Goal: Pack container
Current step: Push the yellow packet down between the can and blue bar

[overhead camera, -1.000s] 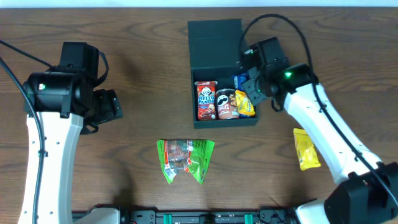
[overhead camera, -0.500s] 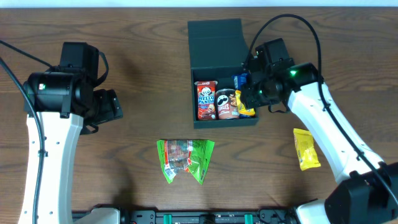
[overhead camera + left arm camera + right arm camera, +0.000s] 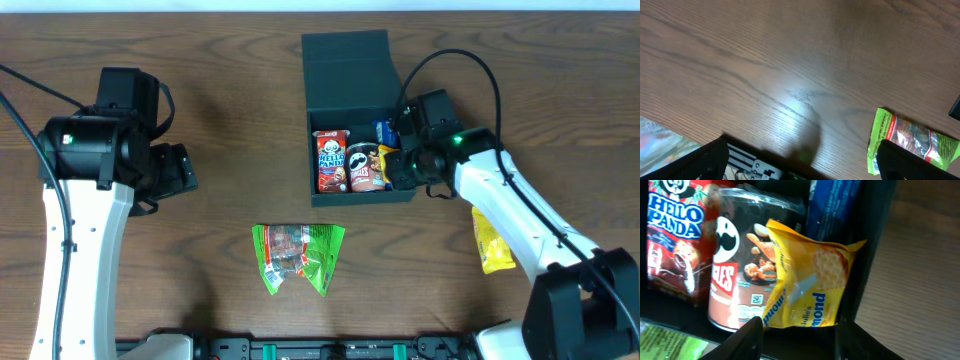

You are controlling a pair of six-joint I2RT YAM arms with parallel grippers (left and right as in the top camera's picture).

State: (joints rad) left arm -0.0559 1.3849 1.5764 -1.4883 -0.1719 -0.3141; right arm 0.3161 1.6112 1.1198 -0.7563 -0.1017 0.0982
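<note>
On table (image 3: 200, 100), container (image 3: 362, 196) sits centre-back, lid flap open. Since a sec ago the right gripper (image 3: 799, 330) has slid nearward along its R wall. Its fingers are part open and empty over the yellow biscuit packet (image 3: 807, 287), which lies inside beside Pringles can (image 3: 364, 166) and Hello Panda box (image 3: 331, 160), so that item's packed. Left gripper (image 3: 178, 170) hangs wide, idle. Green packet (image 3: 298, 255) and 2nd yellow packet (image 3: 492, 245) remain outside.

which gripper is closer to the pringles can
Right. The right gripper is over the container, just beside the can; the left gripper is far off at the left side of the table.
</note>
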